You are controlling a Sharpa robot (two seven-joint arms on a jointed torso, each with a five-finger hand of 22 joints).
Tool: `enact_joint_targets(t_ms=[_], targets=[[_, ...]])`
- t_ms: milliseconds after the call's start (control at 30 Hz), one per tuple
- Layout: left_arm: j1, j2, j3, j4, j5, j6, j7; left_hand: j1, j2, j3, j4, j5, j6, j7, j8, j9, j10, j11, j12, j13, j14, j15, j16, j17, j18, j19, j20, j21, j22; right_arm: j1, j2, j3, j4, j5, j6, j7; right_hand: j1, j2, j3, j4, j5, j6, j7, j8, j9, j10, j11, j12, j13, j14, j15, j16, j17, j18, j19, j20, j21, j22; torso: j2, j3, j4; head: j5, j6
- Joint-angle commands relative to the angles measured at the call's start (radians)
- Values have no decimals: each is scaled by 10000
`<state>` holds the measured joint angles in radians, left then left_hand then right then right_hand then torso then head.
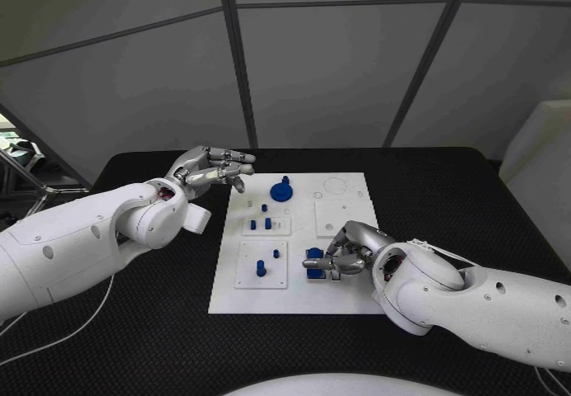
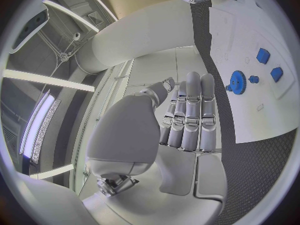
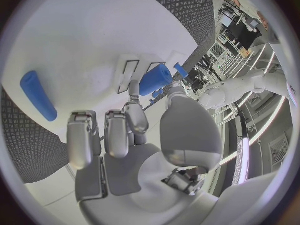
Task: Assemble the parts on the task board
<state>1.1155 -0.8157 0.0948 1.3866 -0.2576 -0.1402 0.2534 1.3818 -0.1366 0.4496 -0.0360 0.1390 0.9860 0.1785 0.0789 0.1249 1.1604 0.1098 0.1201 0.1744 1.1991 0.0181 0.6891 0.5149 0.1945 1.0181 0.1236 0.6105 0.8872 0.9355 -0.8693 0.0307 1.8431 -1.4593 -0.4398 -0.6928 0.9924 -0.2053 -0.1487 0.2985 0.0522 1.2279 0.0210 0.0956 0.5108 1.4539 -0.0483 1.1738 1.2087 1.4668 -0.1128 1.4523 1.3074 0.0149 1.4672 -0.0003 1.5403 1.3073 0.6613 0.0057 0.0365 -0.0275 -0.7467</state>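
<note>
Two robot hands, right robot hand [image 1: 339,254] gripping blue part [image 3: 155,79]

table [image 1: 476,190]: black, matt, fine woven-looking texture | board [image 1: 345,297]: white, smooth, matt, plastic-like | parts [image 1: 280,191]: blue, smooth, plastic look, slight sheen | left hand [image 1: 217,172]: silver, metallic, satin gloss | right hand [image 1: 345,252]: same silver metallic finish | arms [image 1: 72,247]: white, glossy hard shell
</note>
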Motion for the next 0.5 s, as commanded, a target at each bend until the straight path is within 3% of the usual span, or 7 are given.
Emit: enact_joint_targets(t_ms=[33,267,500], targets=[[16,-3,9,16,43,106,-2,-34,91,-24,-25,23,-13,42,-66,16,-96,-2,-28,13,-10,77,-39,-15,-126,-16,49,-54,-11,12,16,5,44,-328,-120,-18,-157,-32,-202,5,-19,-38,-1,-53,35,-71,-28,-66,-16,537,-26,-71,161,-23,824,-42,-42,2104,-2,6,-7,6,5],[16,-5,9,-2,43,118,-11,-38,86,-29,-25,22,-14,43,-68,16,-100,-1,-28,15,-12,78,-43,-16,-126,-16,50,-58,-13,11,-65,4,209,-525,-216,115,-156,56,-195,2,-1,49,-23,-22,107,-48,-44,-40,26,552,-32,-48,216,-41,855,-45,7,2181,4,10,-19,4,29],[15,-3,9,-18,43,141,-26,-39,85,-29,-25,21,-14,44,-68,16,-100,-1,-29,16,-12,78,-44,-16,-126,-16,50,-59,-13,8,-295,3,510,-701,-330,537,1595,703,426,-195,55,200,-69,-14,344,5,-78,-22,110,578,-56,-15,308,-58,885,-57,53,2255,-1,16,-15,3,45]])
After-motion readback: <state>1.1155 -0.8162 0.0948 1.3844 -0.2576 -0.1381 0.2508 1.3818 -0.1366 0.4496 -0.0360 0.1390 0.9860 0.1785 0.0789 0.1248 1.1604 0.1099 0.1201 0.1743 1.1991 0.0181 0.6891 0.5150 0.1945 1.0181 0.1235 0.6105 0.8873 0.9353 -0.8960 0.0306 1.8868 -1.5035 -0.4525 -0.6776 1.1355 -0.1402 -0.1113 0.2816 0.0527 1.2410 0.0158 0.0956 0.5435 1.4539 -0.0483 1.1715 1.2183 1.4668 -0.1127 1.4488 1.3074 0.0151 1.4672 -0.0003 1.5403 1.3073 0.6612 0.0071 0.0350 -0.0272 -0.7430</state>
